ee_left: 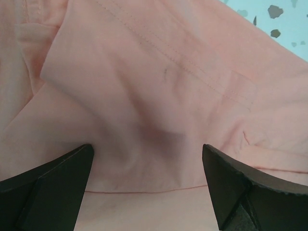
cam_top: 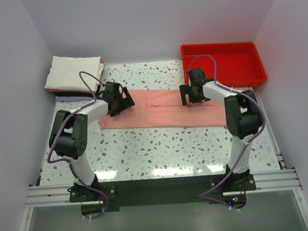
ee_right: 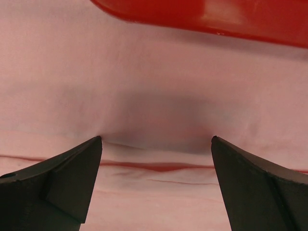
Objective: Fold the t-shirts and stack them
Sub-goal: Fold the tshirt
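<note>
A salmon-pink t-shirt point(cam_top: 159, 115) lies flat on the speckled table point(cam_top: 161, 149), folded into a long strip running left to right. My left gripper point(cam_top: 122, 104) hovers open over its left end. In the left wrist view the open jaws point(ee_left: 147, 147) straddle smooth pink cloth point(ee_left: 144, 72) with a stitched hem, holding nothing. My right gripper point(cam_top: 191, 99) stands open over the strip's lengthwise fold, right of centre. The right wrist view shows its jaws point(ee_right: 156, 139) spread over layered fold edges of the shirt point(ee_right: 154, 72). Folded t-shirts, white on top, are stacked point(cam_top: 74, 72) at the back left.
A red plastic tray point(cam_top: 235, 67) sits at the back right, just beyond the shirt's far edge; its wall point(ee_right: 216, 14) fills the top of the right wrist view. White walls close in the table on three sides. Speckled tabletop point(ee_left: 284, 24) shows past the shirt's corner.
</note>
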Robot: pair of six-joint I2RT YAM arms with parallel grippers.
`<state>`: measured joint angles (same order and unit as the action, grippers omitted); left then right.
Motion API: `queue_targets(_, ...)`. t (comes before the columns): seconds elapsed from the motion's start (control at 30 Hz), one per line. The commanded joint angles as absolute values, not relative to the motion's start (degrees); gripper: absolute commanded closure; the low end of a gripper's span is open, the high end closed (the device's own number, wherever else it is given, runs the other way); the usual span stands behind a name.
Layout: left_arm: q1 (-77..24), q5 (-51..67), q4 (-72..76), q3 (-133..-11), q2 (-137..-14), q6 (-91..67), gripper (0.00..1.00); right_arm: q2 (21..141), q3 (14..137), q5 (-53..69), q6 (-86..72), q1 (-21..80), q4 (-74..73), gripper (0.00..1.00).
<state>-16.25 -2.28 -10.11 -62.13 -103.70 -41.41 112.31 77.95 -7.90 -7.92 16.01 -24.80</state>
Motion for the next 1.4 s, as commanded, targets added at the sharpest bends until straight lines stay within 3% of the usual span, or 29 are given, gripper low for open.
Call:
queue_targets(0.0,-16.26,-2.63,-9.05,-66.08,-107.12,-41.75,0.00,112.15,77.88,-5.80,-8.61,15.56,-22.23,0.01)
queue_targets(0.23,-16.35,-3.60,-11.77,-74.34,-114.86,-39.99,0.00,108.12,68.84,-4.23,-13.09,15.73,-24.26,0.01)
queue_targets(0.43,-18.63,-3.08,-15.03,-85.06,-122.68,-38.24,0.00,95.55,54.69,2.10,-18.72,19.06,-25.57,0.01)
queue_targets(0.7,-23.02,-1.24,-24.42,-109.37,-139.89,-38.23,0.00,82.36,40.18,9.39,-32.23,38.48,-25.76,0.01)
queue_targets(0.9,-23.12,1.49,-27.42,-125.58,-150.20,-39.37,0.00,84.11,44.73,13.80,-35.77,52.02,-21.98,0.01)
queue_targets(1.17,-23.03,2.54,-21.72,-129.02,-153.19,-41.48,0.00,91.67,53.87,16.09,-34.19,59.24,-20.30,0.01)
queue_targets(1.37,-23.03,8.69,-13.45,-132.87,-157.93,-46.14,0.00,91.14,60.19,1.35,-34.18,59.33,-30.30,0.01)
